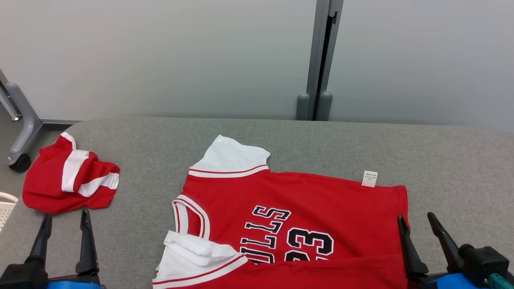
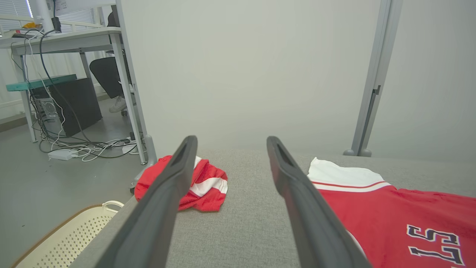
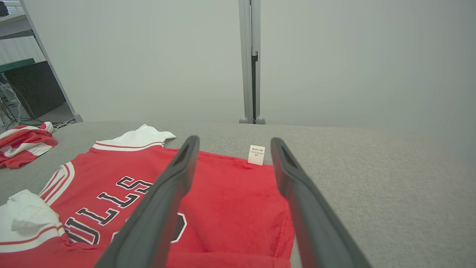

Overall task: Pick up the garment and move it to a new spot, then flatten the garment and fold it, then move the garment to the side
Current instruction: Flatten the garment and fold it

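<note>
High above the near left of the grey surface (image 1: pixel 441 160), the left jaws point forward, spread wide and empty, tips just short of a crumpled red-and-white cloth (image 1: pixel 68 180). The red jersey (image 1: pixel 305 208) lies spread out mid-surface, to their right. The right jaws, also spread and empty, hang high by its hem edge.
</note>
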You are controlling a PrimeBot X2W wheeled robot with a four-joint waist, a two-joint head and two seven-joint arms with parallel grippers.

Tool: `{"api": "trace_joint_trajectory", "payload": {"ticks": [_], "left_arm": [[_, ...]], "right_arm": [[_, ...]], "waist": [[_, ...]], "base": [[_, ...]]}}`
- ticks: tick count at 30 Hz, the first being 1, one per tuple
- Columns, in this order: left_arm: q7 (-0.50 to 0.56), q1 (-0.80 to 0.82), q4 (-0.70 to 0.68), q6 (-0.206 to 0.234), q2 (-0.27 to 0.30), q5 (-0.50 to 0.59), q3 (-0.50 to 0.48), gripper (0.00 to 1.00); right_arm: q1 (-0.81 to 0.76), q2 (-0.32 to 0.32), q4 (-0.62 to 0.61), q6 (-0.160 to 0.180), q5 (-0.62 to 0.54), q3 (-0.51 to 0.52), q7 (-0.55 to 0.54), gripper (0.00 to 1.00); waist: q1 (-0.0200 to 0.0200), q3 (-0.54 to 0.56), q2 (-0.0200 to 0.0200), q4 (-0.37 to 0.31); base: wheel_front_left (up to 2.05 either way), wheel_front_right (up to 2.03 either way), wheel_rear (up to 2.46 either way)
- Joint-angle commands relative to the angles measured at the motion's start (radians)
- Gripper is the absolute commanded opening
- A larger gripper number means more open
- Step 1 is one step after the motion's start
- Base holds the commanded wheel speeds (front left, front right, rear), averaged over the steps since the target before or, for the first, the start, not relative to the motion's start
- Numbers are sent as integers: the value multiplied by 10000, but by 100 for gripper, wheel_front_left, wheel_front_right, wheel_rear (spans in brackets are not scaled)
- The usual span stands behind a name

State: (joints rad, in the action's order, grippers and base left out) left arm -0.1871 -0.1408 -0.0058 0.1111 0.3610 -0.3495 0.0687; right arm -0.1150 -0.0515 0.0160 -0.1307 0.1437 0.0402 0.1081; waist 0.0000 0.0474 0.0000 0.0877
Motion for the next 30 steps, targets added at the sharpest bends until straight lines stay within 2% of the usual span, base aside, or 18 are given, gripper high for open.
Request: {"api": "trace_joint_trajectory", "payload": {"ticks": [1, 6, 11, 16, 22, 24, 30], "left_arm": [[-64, 17, 10, 46, 54, -28, -97, 100], [-202, 360, 13, -24, 93, -276, -303, 100], [-196, 1214, 223, -244, 429, -370, -459, 100], [159, 2938, 687, -771, 822, -418, -242, 100], [764, 5718, 1955, -1620, 1175, -309, 402, 100], [1086, 7065, 2852, -1954, 1222, -234, 863, 100], [1779, 9140, 4812, -2350, 1227, -199, 2010, 100]], "right_arm": [[-62, 11, 55, -1, 58, 26, 33, 100], [208, 8, 238, -1, 33, 166, 63, 100], [944, -117, 384, -1, -232, 251, -11, 100], [2287, -636, 780, -1, -345, 186, -351, 100], [4360, -1243, 1739, -1, -333, -188, -1001, 100], [5345, -1379, 2300, -1, -229, -454, -1226, 100], [6704, -1563, 3401, -1, -46, -1204, -1449, 100]], "waist": [[0, -12, 0, -1], [0, -147, 0, -33], [0, -505, 0, -217], [0, -1413, 0, -529], [0, -2801, 0, -1046], [0, -3409, 0, -1282], [0, -4307, 0, -1711]], "base": [[0, 0, 0], [0, 0, 0], [0, 0, 0], [0, 0, 0], [0, 0, 0], [0, 0, 0], [0, 0, 0]]}}
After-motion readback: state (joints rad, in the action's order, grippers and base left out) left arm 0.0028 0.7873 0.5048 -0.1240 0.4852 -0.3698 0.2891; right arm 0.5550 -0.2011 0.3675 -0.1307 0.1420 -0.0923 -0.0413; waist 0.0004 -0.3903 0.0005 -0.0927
